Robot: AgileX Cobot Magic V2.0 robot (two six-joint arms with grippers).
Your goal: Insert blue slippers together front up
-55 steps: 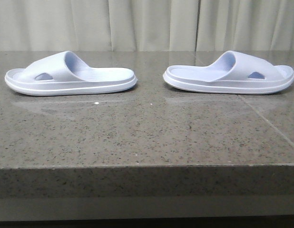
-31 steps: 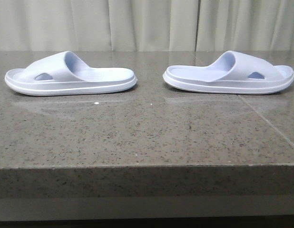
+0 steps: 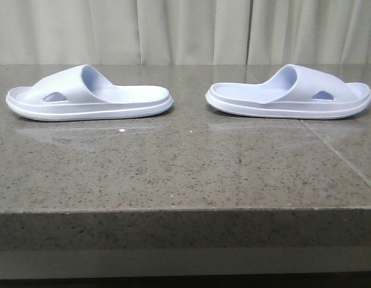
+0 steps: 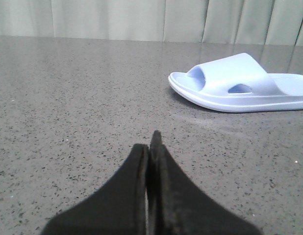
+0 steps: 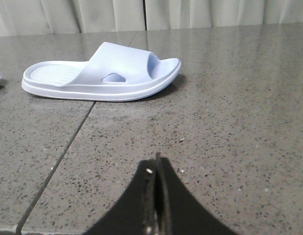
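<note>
Two pale blue slippers lie flat on the grey speckled stone table, soles down, heels turned toward each other. The left slipper [image 3: 89, 96] has its toe at the far left; the right slipper [image 3: 289, 93] has its toe at the far right. Neither arm shows in the front view. In the left wrist view my left gripper [image 4: 150, 146] is shut and empty, well short of the left slipper [image 4: 239, 83]. In the right wrist view my right gripper [image 5: 156, 164] is shut and empty, some way from the right slipper [image 5: 102, 73].
The table's front edge [image 3: 185, 210] runs across the lower part of the front view. A tile seam [image 5: 58, 161] crosses the stone beside my right gripper. Pale curtains [image 3: 185, 30] hang behind the table.
</note>
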